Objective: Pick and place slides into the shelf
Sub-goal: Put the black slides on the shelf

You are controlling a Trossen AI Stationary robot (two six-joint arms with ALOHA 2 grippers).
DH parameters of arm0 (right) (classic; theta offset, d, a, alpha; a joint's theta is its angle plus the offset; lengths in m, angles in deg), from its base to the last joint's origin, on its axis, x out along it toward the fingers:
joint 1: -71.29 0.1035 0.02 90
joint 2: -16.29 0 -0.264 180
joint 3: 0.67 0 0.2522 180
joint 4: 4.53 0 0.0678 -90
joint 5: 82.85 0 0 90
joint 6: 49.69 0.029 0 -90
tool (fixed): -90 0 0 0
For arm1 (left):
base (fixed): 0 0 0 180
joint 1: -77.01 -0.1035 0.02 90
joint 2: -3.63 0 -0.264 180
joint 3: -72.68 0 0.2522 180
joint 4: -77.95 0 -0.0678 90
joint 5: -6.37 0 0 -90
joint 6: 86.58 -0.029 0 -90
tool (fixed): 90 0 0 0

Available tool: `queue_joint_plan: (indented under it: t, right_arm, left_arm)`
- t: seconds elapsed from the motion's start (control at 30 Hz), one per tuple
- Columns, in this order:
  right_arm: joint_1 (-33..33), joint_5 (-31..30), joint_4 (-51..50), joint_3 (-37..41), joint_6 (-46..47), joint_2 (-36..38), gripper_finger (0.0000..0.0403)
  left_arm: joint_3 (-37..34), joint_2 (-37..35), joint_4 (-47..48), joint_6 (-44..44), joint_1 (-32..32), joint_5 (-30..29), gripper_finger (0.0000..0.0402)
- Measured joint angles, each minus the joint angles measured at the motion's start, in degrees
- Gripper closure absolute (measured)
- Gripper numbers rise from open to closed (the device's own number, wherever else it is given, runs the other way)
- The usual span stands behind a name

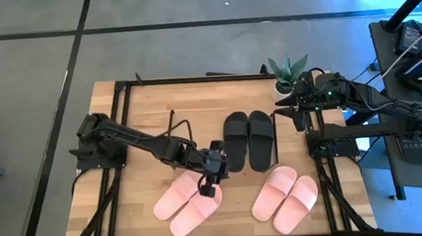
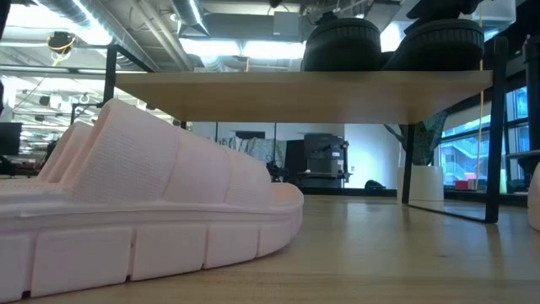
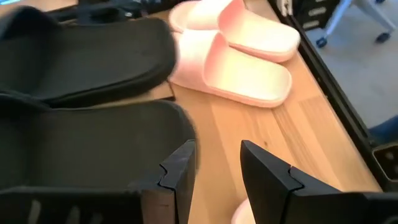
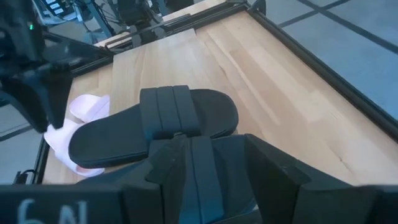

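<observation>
Near edge of worktop: two pink pairs on the wood. Left pink pair sits front-centre-left, toes pointing toward far-right diag; right pink pair front-right, same diag. Low view is filled by one pink slide lying flat on the wood, ribbed strap up.

Left end effector is out over the worktop centre, right at the far end of the left pink pair, next to the black pair. Left wrist view: left end effector has fingers apart, nothing between them, bare wood in the gap; black slides to one side, the right pink pair beyond. Whether it touches the pink slide under it: can't tell.

Mid worktop: black pair side by side, parallel, on top of the shelf. Low view confirms: light wood board on thin black legs, two black slides on it, open space under the board. Shelf board barely shows from above since it's the same light wood as the worktop.

Right end effector is near the far-right corner, just beside the black pair and close to a small potted plant. Right wrist view: right end effector fingers apart, holding nothing, looking over the black pair, w/ a bit of pink slide past it.
</observation>
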Motion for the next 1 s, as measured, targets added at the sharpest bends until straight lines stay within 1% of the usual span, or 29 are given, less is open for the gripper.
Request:
queue_joint_plan:
  t: [0.07,0.13,0.33,0.5,0.73,1.0]
  right_arm:
    - [0.0,0.0,-0.01,0.0,1.01,0.0,0.0243]
    - [0.0,0.0,-0.02,0.0,1.02,0.0,0.0243]
    - [0.0,0.0,-0.03,0.0,1.13,0.0,0.0243]
    - [0.0,0.0,-0.06,0.0,1.1,0.0,0.0243]
    - [-0.02,-0.57,-0.14,0.0,0.93,0.02,0.0243]
    - [-0.02,-0.57,-0.21,0.0,1.04,0.02,0.0244]
  left_arm:
    - [0.0,0.53,0.13,-1.16,0.71,-0.53,0.0282]
    - [0.0,0.62,0.24,-2.33,1.71,-3.4,0.0282]
    - [0.0,0.61,-2.4,-5.55,3.85,-15.5,0.0282]
    - [0.04,1.34,-5.26,-6.44,3.66,-15.38,0.0282]
    - [0.04,4.45,-5.41,-6.62,3.56,-14.37,0.0282]
    - [0.02,6.29,-8.16,-6.39,3.58,-17.32,0.0282]
